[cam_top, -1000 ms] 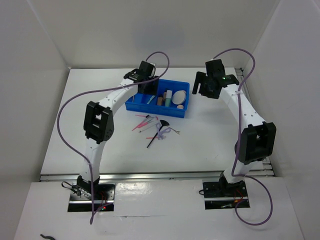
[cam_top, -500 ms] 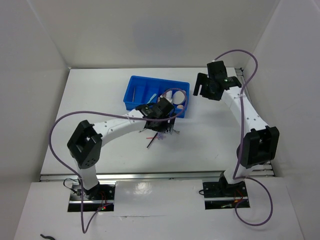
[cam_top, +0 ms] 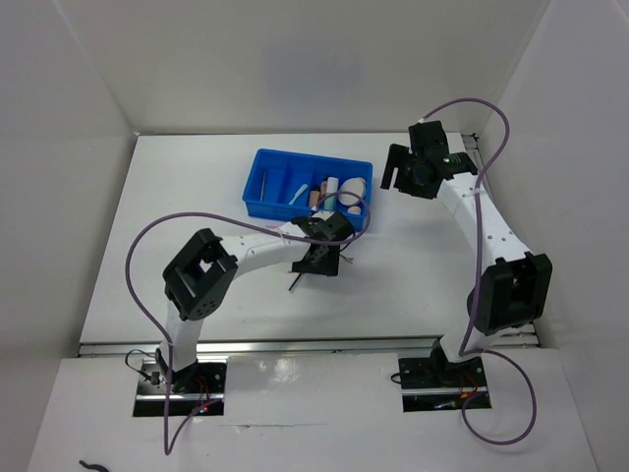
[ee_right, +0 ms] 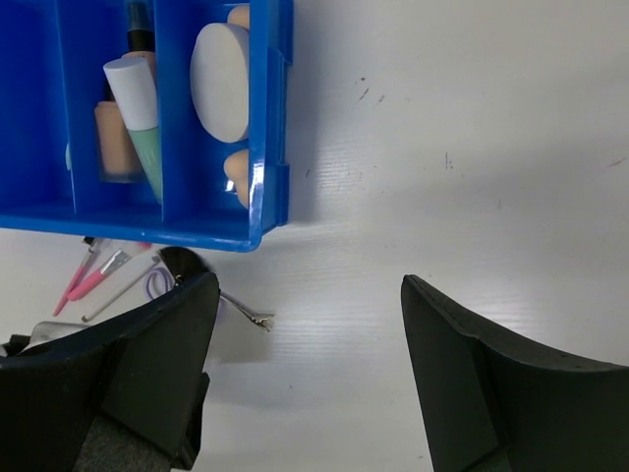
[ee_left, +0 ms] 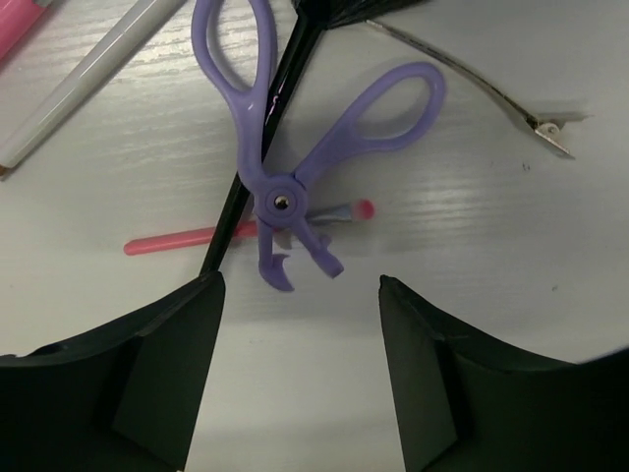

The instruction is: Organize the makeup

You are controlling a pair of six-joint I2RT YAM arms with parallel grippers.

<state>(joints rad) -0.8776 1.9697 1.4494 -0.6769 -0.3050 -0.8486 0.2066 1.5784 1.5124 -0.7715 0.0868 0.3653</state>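
- The left gripper (ee_left: 300, 295) hangs low over the white table (ee_left: 511, 216), which has a faint streaky grain. Its two matte black fingers (ee_left: 167, 374) are spread wide, with only bare tabletop between them.
- Just beyond the fingertips lies a purple scissor-handled tool (ee_left: 285, 187) of glossy plastic. It has two oval finger loops, a silver rivet at the pivot and two short hooked tips pointing toward the gripper.
- The black brush (ee_left: 231, 211) crosses under it on a slant. Its handle is thin and straight, and its dark bristle head sits at the upper edge of the wrist view.
- A slim pink stick (ee_left: 177, 240) with a rounded pink tip lies almost level beneath the brush handle and the purple tool.
- A thin silver metal hair clip (ee_left: 472, 84) runs out to the right from near the brush head.
- A pale grey pencil-like stick (ee_left: 88, 84) lies at upper left, apart from the purple tool.
- The right gripper (ee_right: 310, 295) hovers over bare table beside the blue tray (ee_right: 270, 118). Its broad black fingers stand apart and hold nothing.
- The tray is shiny hard plastic with straight dividers.
- Its end compartment holds a smooth oval cream puff (ee_right: 221, 81) between two peach sponges (ee_right: 239, 172).
- The next compartment holds a mint-green tube (ee_right: 142, 113) with a white cap, lying against a beige bottle (ee_right: 113, 143).
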